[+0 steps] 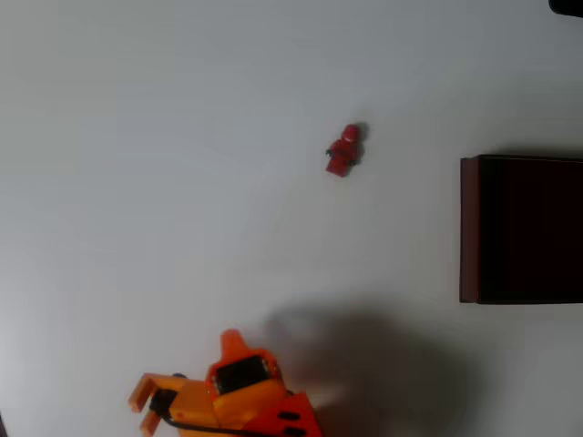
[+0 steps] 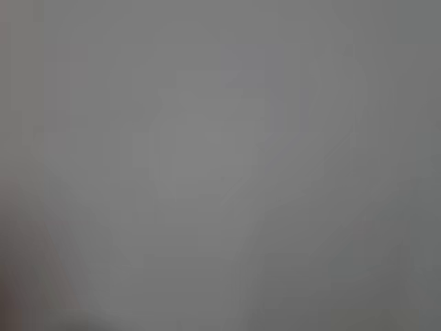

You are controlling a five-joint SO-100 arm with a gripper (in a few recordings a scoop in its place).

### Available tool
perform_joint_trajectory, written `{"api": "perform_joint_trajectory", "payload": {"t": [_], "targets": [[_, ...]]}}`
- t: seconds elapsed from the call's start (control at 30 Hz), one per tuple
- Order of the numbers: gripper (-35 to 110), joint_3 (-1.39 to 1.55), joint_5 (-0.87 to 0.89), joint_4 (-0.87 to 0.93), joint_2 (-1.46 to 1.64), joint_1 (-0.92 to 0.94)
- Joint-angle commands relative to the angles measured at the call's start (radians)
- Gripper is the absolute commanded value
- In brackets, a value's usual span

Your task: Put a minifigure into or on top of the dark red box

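Observation:
The minifigure (image 1: 344, 150), tiny and all red, lies on the white table above the middle of the overhead view. The dark red box (image 1: 469, 228) stands at the right edge, with maroon walls and a near-black inside, cut off by the frame. My orange gripper (image 1: 182, 378) sits at the bottom edge, left of centre, far below the figure and well left of the box. Its fingers hold nothing, and their spacing is unclear from above. The wrist view gives a blurred grey surface with no object in it.
The white tabletop (image 1: 137, 182) stretches bare between the gripper, the figure and the box. A soft shadow (image 1: 383, 364) lies on the table right of the arm. A small dark shape (image 1: 569, 5) marks the top right corner.

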Motion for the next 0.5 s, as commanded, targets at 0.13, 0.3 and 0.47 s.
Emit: {"api": "perform_joint_trajectory", "payload": {"t": [0.13,0.3,0.47], "targets": [[3,0.006,0.017,0.009,0.000,-0.012],[1,0.006,0.051,0.009,-0.002,0.025],[10,0.014,0.212,0.005,-0.002,0.006]]}}
